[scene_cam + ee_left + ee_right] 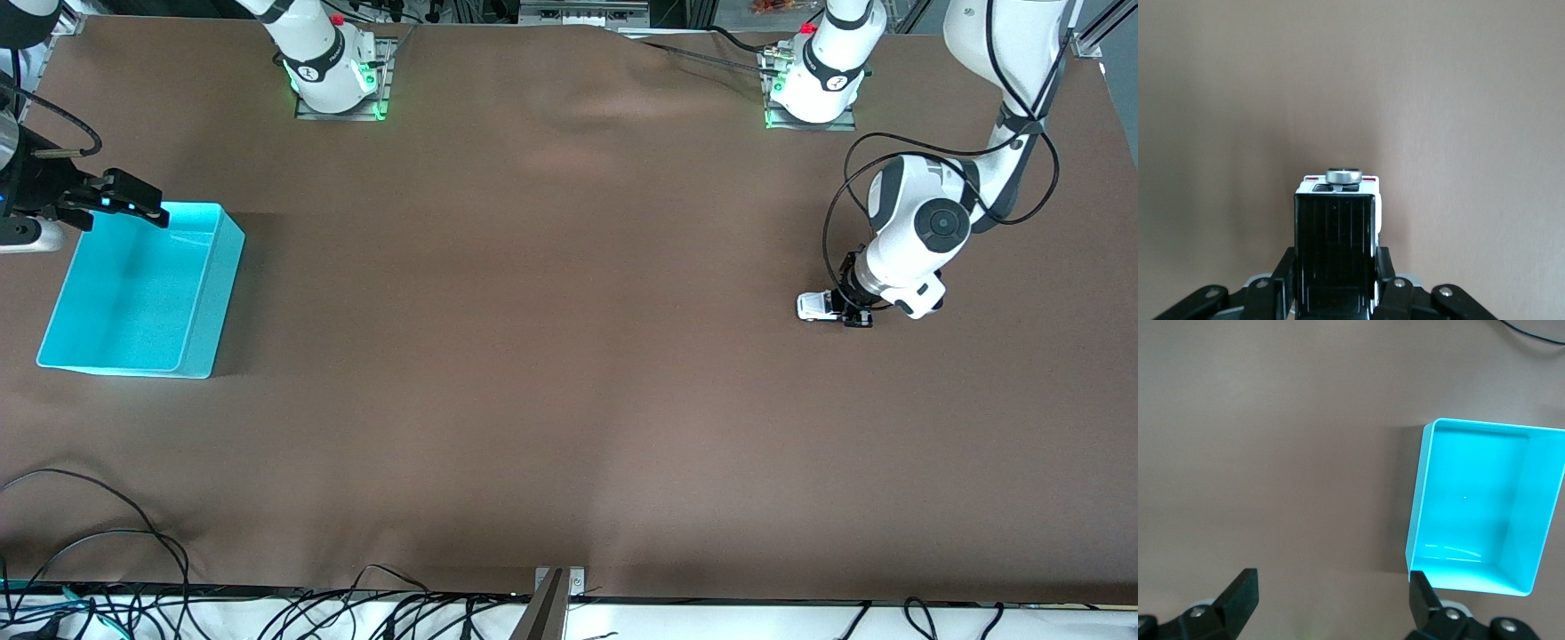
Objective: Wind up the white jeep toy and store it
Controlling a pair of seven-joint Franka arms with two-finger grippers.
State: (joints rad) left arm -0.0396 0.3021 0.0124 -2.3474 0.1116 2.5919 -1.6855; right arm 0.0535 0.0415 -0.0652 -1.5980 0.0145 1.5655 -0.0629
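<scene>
Winding looks to be the step in hand. At the left arm's end of the surface, the left hand is down low and pinching the white jeep toy by its sides; in the left wrist view the fingers press against both flanks of the black-roofed body, with the spare wheel at its end pointing away from the wrist. The jeep appears to sit on or just above the brown cloth, though the pictures do not settle whether its wheels touch.

Well apart, at the right arm's end, the cyan bin stands with nothing visible in it. The right hand waits over the bin's rim nearest the bases, its fingers spread wide and holding nothing.

As a judgement, the next move calls for dragging the jeep backward along the cloth with its wheels pressed down, keeping the pinch firm so the body does not twist. Storing is not yet done: the jeep must afterward cross the whole surface to the bin, probably by a handover, since the bin lies at the right arm's end.
</scene>
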